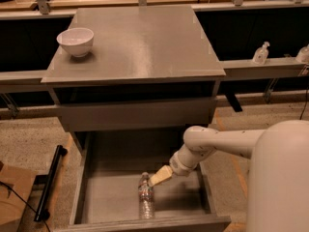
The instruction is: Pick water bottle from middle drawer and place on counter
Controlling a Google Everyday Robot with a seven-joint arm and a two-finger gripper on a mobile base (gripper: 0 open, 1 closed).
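Camera view: reach-to-grasp step, the gripper [160, 176] low inside the middle drawer [110, 198], at 2 o'clock of the water bottle [146, 199] lying on the drawer floor, grip state not discernible; next, straddle the bottle and close.

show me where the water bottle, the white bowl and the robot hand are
small clear plastic water bottle [146, 204], camera view, on its lower body
round white bowl [75, 41], camera view, on its outer wall
tan robot hand [154, 179], camera view, its tip, beside the bottle's cap inside the wide grey drawer [111, 197]
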